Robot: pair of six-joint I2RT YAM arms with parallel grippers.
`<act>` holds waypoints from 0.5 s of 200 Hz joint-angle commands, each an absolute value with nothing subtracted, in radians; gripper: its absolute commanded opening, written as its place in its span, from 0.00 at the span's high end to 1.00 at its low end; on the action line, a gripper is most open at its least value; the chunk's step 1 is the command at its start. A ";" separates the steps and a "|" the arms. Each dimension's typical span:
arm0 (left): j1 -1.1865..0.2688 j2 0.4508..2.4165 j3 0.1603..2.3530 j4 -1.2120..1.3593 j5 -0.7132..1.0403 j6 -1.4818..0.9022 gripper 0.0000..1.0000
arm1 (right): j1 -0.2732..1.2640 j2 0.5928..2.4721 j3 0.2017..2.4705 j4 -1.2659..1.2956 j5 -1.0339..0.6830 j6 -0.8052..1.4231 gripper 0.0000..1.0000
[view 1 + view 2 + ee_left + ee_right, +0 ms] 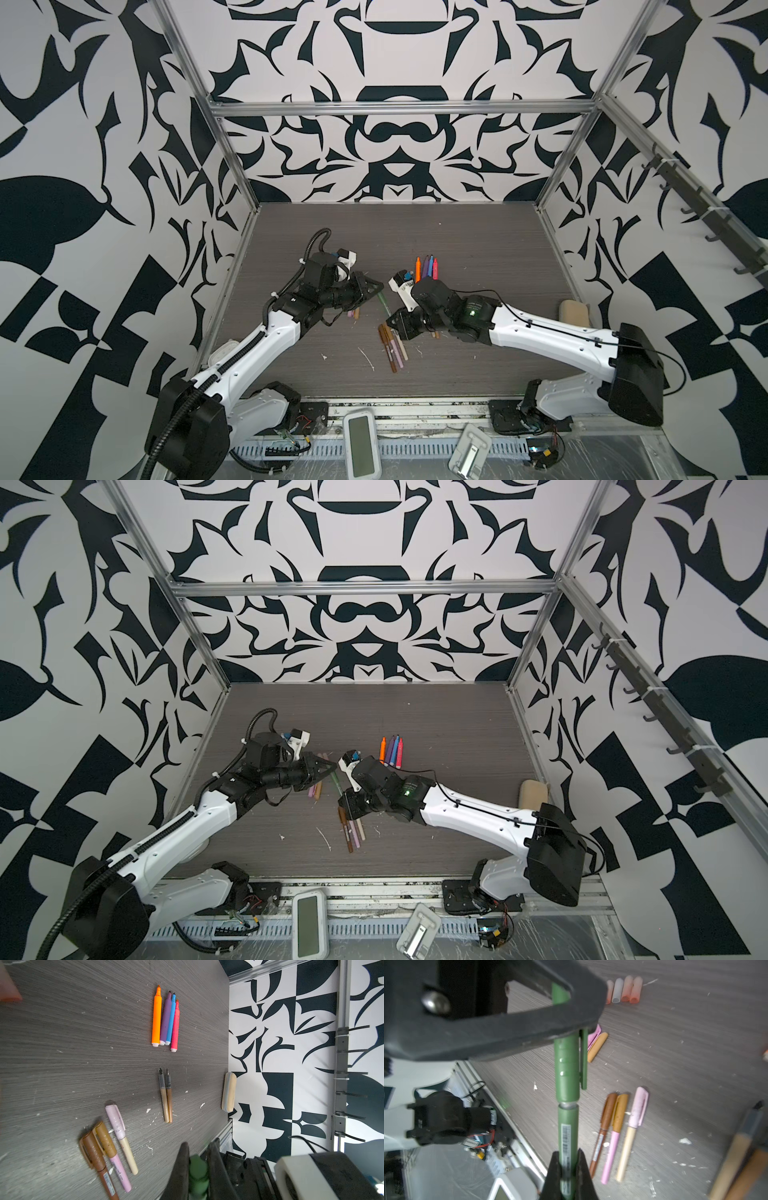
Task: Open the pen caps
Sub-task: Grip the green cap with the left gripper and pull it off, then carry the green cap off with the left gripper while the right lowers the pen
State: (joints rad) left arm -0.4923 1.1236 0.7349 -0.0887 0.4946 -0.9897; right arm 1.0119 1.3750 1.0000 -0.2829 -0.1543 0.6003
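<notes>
Over the tabletop, left fingers and right fingers hold the green pen stretched between them, right on its barrel, left on its cap; pull straight apart along its axis, grips firm, to widen the thin seam.

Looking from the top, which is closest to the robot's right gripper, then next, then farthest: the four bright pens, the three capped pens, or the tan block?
1. three capped pens: right beside the right gripper, on its near side.
2. four bright pens: farther back on the table.
3. tan block: far off by the right wall.
</notes>
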 commanded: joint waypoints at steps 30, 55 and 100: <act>-0.271 1.297 1.024 -0.291 0.504 -0.768 1.00 | 1.015 1.276 0.852 -0.250 -0.120 0.703 1.00; -0.142 1.449 1.188 -0.357 0.507 -0.717 1.00 | 1.019 1.178 0.730 -0.225 -0.117 0.762 1.00; -0.152 1.485 1.190 -0.440 0.478 -0.646 1.00 | 0.826 1.074 0.734 -0.384 -0.081 0.648 1.00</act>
